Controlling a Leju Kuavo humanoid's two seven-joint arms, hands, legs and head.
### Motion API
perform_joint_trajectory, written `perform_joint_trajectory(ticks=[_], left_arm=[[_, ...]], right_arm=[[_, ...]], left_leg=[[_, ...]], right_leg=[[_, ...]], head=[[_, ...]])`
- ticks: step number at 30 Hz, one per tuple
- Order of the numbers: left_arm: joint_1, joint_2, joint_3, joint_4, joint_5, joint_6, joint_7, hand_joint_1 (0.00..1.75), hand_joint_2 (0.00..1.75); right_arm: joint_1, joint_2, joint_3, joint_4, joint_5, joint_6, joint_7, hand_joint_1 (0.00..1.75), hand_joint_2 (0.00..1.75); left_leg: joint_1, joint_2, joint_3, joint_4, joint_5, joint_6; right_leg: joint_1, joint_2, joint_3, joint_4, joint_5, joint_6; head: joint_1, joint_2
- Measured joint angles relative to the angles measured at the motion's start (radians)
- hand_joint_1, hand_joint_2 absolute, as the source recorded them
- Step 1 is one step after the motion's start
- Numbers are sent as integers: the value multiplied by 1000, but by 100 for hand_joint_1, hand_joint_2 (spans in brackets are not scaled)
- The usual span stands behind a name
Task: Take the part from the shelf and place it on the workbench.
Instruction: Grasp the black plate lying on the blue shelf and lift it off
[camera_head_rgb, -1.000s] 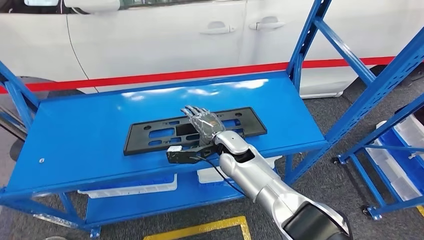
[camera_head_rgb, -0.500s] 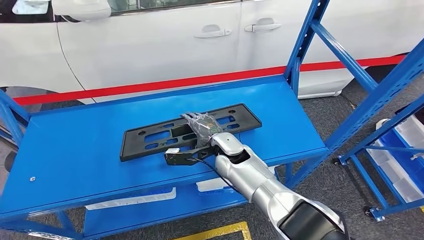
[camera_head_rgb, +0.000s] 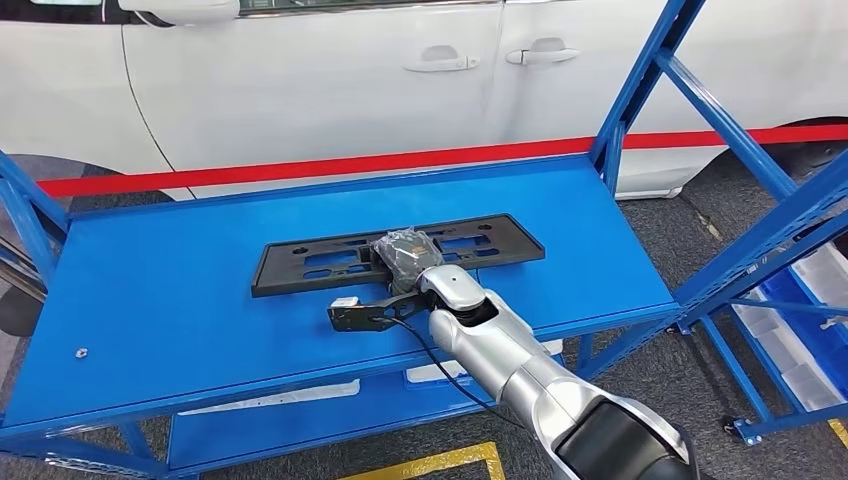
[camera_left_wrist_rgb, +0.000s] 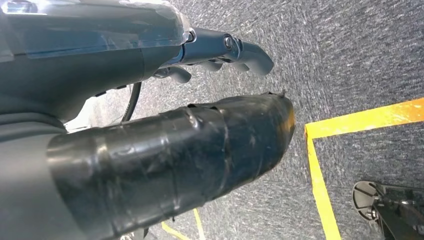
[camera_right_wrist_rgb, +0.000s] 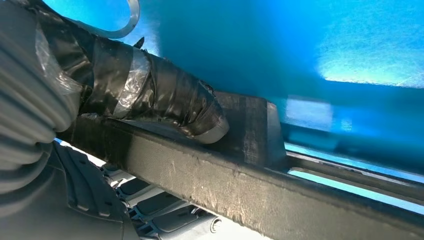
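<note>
The black plastic mounting plate (camera_head_rgb: 395, 254), a long flat part with cut-out slots, lies on the top board of the blue metal shelf (camera_head_rgb: 180, 300), running across the board near its middle; the right hand (camera_head_rgb: 402, 253) is curled down over the plate's near edge at about mid-length, and the right wrist view shows its tape-wrapped thumb (camera_right_wrist_rgb: 165, 102) pressed on one face of the plate's dark rim with the darker fingers (camera_right_wrist_rgb: 165, 212) on the other face, so the hand grips the plate; from the head view the plate looks to be resting on the board, and I cannot tell whether any part of it is lifted. Just beside the wrist a small black bracket with a white label (camera_head_rgb: 358, 312) juts out over the shelf, with a black cable running back along the silver forearm. Behind the shelf stands a white car (camera_head_rgb: 330, 70) with a red stripe along its sill; a blue upright (camera_head_rgb: 640, 85) rises at the shelf's far right corner, more blue framing and white bins (camera_head_rgb: 800, 320) stand to the right, and white bins sit on the lower level. The left hand (camera_left_wrist_rgb: 165, 100) hangs over grey carpet with yellow floor tape (camera_left_wrist_rgb: 320, 150) beneath; its fingers are bent and hold nothing.
</note>
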Motion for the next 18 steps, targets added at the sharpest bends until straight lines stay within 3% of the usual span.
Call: perform_joint_trajectory(ticks=[4, 8, 18], left_arm=[[0, 0, 0, 0, 4, 0, 0, 0, 0], [0, 0, 3, 0, 17, -6, -4, 0, 175], [2, -1, 35, 0, 49, -4, -34, 0, 175]], right_arm=[[0, 0, 0, 0, 1, 4, -1, 175, 175], [1, 0, 0, -1, 1, 10, -1, 175, 175], [20, -38, -5, -89, -31, -36, -52, 175, 175]], left_leg=[[-2, 0, 3, 0, -1, 1], [-1, 0, 4, 1, -1, 1], [0, 1, 4, 0, 0, 0]], right_leg=[[0, -2, 2, 0, 0, 6], [-2, -2, 2, 0, -1, 35], [2, -2, -2, 9, -3, 40]], head=[[0, 0], [0, 0], [0, 0]])
